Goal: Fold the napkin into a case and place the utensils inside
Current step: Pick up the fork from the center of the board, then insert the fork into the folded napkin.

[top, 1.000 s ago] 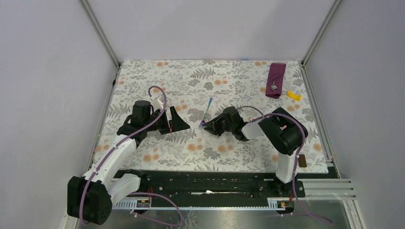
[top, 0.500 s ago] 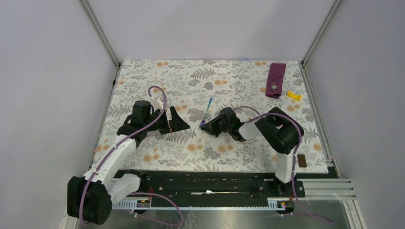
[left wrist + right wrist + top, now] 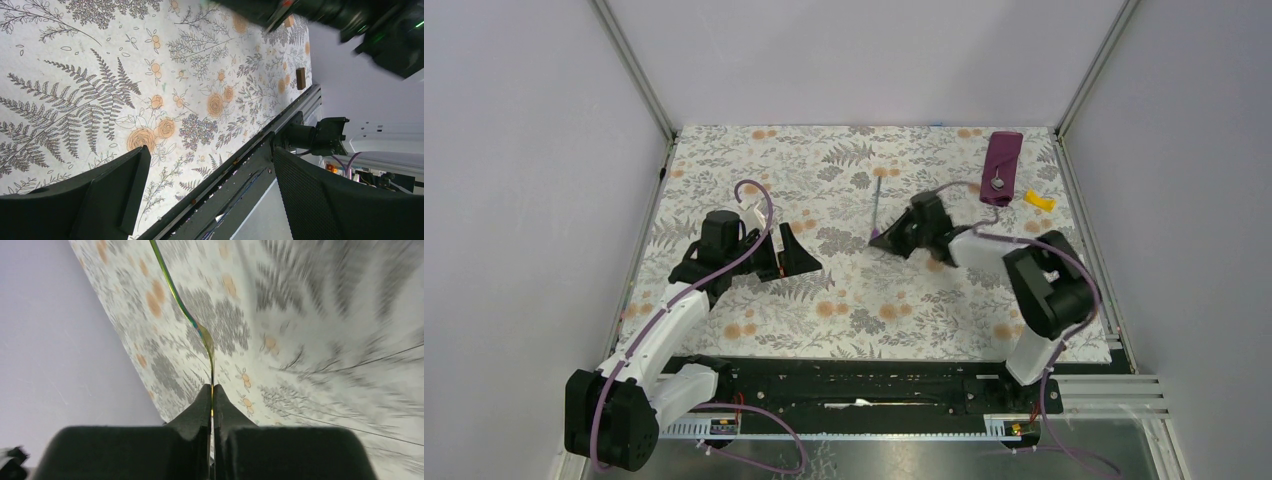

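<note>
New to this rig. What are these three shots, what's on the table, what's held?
A left arm and a right arm stand side by side, each ending in a two-finger gripper. The wide picture looks down from above and behind; the other two come from cameras on the wrists, looking past their own fingers. On the floral tablecloth lie a purple folded case with a small round silver thing showing on it, and a yellow piece beside it. The right gripper is shut on a thin iridescent utensil; the left gripper is open and empty.
</note>
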`<state>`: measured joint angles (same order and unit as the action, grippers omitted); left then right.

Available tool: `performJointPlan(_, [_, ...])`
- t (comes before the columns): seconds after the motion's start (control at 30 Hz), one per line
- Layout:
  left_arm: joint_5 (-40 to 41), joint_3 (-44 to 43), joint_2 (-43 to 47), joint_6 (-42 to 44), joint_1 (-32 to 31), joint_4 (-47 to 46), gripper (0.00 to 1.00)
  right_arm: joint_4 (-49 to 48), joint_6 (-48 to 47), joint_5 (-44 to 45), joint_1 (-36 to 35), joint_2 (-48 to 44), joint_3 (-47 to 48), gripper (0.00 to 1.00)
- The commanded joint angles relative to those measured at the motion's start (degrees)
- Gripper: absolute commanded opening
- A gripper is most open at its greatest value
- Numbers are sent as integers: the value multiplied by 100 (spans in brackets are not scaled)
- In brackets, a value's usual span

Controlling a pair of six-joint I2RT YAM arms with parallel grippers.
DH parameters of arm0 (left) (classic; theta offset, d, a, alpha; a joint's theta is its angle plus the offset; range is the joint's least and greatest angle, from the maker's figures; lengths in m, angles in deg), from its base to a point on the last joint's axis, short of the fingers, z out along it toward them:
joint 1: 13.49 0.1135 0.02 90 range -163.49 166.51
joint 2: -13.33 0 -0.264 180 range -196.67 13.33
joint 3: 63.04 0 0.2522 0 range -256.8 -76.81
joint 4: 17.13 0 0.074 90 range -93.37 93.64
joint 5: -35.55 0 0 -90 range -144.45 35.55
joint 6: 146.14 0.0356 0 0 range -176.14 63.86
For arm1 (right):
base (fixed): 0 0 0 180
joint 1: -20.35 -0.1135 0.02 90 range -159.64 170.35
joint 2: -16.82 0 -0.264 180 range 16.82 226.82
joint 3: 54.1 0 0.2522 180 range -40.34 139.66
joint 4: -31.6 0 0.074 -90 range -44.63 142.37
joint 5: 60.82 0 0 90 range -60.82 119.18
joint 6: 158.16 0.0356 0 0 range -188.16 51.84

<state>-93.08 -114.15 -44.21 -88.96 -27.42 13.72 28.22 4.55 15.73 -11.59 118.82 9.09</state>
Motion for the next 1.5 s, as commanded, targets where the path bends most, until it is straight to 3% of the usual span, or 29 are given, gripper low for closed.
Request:
performJointPlan(0.0, [-99,-10,40,113,-24,-253,99,2416,-2367,-937,1340,-877,842,0])
performJointPlan(0.13, [-125,-2,-6,95,-69,-335,99,4502,-3886,-1967,2670,-976,1509,0])
performJointPlan(0.2, [-134,7,-34,84,-94,-365,99,5525,-4529,-2070,3310,-866,1867,0])
performJointPlan(0.3, [-130,1,-80,77,-152,-445,99,6187,-4945,-2155,4091,-775,2026,0])
performJointPlan(0.47, [-19,-116,-105,223,-307,-344,99,6509,-5300,-2303,5127,-620,2101,0])
performJointPlan(0.6, [148,-159,-89,322,-516,-286,99,6864,-5709,-2246,5392,-149,2503,0])
performJointPlan(0.87, [358,-72,32,345,-865,-260,99,6948,-5530,-2488,5675,565,3471,0])
performJointPlan(1.47, [588,-89,5,362,-1006,-177,99,7519,-5416,-2483,5682,2346,5593,0])
